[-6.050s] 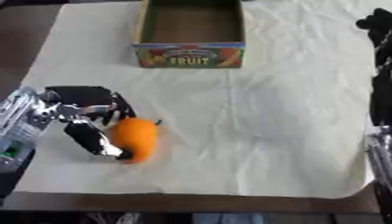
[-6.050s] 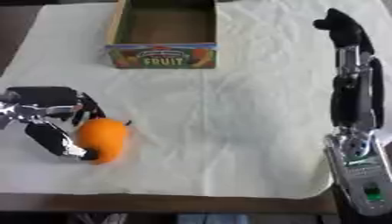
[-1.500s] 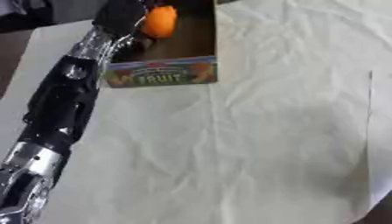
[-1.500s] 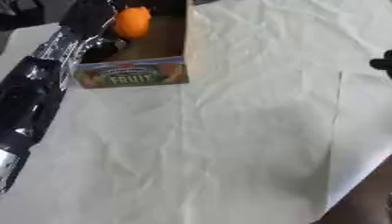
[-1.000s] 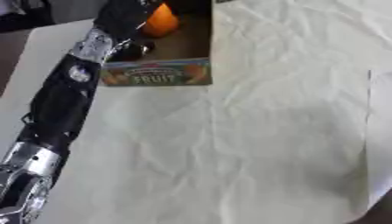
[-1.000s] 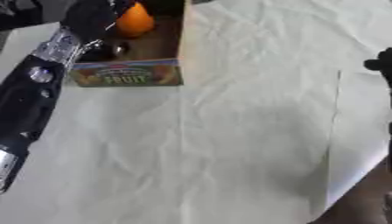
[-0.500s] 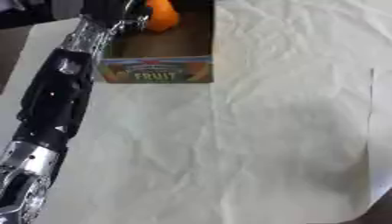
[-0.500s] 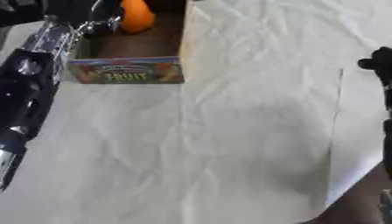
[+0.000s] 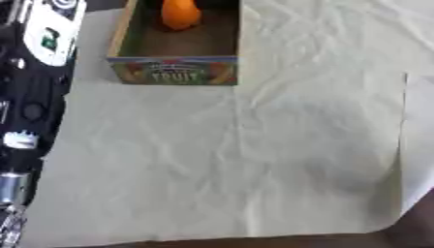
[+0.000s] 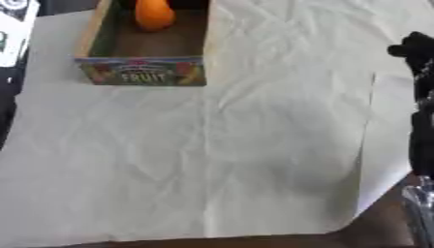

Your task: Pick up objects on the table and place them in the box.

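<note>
Orange fruit (image 9: 179, 13) released into box (image 9: 174, 70); left arm (image 9: 38, 72) pulled back, robot hand states untellable; cloth (image 9: 254, 155) apparently bare.

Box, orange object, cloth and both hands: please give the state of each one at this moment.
box: upright, open on top, at the far left of the cloth.
orange object: inside the box, at its far end.
cloth: spread flat, wrinkled.
left hand: partly in view at the top left.
right hand: at the right edge, fingers unclear.
</note>
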Robot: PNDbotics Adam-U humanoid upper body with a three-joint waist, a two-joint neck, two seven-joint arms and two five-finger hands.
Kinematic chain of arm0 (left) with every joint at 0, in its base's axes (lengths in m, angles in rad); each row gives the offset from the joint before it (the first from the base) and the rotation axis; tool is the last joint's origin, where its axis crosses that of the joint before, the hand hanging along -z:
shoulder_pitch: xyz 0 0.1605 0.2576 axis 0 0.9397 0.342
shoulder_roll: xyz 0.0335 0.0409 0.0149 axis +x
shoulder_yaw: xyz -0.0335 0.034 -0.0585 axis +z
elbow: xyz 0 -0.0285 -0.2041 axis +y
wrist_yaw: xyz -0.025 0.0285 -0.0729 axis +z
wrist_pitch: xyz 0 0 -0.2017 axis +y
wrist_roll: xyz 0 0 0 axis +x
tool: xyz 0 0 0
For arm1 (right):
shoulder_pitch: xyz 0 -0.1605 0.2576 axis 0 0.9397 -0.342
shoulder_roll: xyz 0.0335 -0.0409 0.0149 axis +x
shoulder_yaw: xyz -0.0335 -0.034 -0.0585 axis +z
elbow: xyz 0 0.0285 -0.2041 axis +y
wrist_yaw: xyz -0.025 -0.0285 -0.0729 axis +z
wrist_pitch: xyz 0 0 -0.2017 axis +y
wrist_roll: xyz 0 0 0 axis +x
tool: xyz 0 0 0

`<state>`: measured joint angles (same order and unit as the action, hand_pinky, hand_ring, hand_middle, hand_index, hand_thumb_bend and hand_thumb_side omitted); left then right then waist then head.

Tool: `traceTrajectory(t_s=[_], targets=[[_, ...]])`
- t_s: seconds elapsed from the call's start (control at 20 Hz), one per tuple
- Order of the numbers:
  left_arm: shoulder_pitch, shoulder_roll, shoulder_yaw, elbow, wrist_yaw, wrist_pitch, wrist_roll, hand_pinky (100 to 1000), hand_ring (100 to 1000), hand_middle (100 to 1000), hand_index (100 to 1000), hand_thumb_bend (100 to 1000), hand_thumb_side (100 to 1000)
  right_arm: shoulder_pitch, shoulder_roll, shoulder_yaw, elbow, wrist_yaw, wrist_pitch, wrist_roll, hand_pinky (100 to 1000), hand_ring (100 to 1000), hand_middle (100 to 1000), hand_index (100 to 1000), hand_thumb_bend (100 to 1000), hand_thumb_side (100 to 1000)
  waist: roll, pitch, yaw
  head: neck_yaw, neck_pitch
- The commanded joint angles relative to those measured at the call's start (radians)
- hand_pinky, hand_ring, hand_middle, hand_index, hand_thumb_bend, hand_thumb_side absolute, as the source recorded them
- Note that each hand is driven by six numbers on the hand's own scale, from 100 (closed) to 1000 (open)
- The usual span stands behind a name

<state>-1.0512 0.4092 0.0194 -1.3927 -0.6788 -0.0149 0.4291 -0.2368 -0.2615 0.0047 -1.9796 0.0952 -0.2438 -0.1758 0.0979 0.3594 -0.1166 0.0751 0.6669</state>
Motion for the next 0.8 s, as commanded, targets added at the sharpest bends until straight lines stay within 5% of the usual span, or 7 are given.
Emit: traceTrajectory(t_s=[0.05, 0.4, 0.8], targets=[[0.033, 0.054, -0.009, -0.147, 0.133, 0.040, -0.038, 326, 446, 633, 814, 143, 554, -0.002, -0.020, -0.014, -0.020, -0.013, -0.002, -0.010, 1000, 944, 717, 872, 100, 1000, -0.013, -0.034, 0.014, -0.010, -0.004], [0.105, 0.056, 0.008, -0.288, 0.245, 0.110, -0.070, 299, 424, 624, 813, 100, 583, -0.004, -0.018, -0.026, -0.020, -0.022, -0.005, -0.020, 999, 939, 717, 871, 100, 1000, -0.032, -0.045, 0.042, -0.023, -0.021], [0.278, -0.109, 0.053, -0.464, 0.352, 0.132, -0.094, 296, 413, 628, 822, 100, 619, -0.002, -0.012, -0.054, -0.020, -0.026, -0.008, -0.058, 998, 938, 717, 870, 100, 1000, -0.068, -0.048, 0.126, -0.066, -0.032]])
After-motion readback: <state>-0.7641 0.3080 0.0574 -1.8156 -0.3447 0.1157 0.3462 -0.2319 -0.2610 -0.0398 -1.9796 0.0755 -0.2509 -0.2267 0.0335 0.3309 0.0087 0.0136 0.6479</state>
